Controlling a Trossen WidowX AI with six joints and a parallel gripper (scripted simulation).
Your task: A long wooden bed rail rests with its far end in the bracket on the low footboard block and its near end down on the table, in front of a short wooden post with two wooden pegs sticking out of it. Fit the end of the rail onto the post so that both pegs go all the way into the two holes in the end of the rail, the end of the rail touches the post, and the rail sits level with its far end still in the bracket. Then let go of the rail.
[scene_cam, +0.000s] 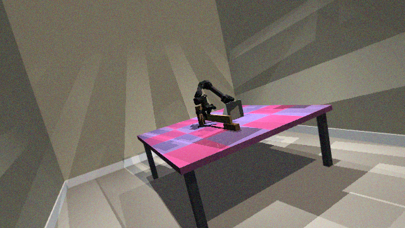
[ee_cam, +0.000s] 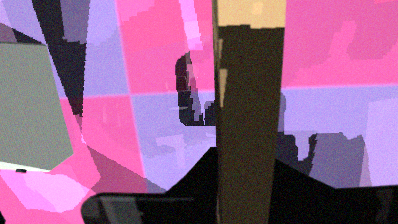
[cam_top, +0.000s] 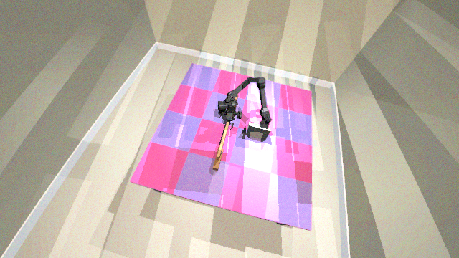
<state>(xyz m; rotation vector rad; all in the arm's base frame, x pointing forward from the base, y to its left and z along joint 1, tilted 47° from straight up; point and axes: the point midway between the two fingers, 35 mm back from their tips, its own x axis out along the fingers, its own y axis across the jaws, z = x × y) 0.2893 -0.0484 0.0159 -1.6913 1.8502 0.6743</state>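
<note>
Nearest the exterior view, the footboard block (cam_top: pixel 216 164) (scene_cam: pixel 233 126) carries the rail's (cam_top: pixel 223 139) (scene_cam: pixel 219 118) (ee_cam: pixel 250 90) far end. Beyond it, your claw (cam_top: pixel 228 121) (scene_cam: pixel 205 116) (ee_cam: pixel 230 152) points down, clamped on the rail near the post (scene_cam: pixel 199 116); your arm (cam_top: pixel 263 97) (scene_cam: pixel 215 89) arches above and behind the claw.

A bare, windowless-looking room, its exact kind unclear, shows plain beige walls (cam_top: pixel 265 29) (scene_cam: pixel 111 79) meeting pale baseboards (cam_top: pixel 341 161) (scene_cam: pixel 364 130), with a pink-and-purple checkered tabletop (cam_top: pixel 201 172) (scene_cam: pixel 177 145) (ee_cam: pixel 340 45) on dark legs (scene_cam: pixel 324 139) at its centre.
</note>
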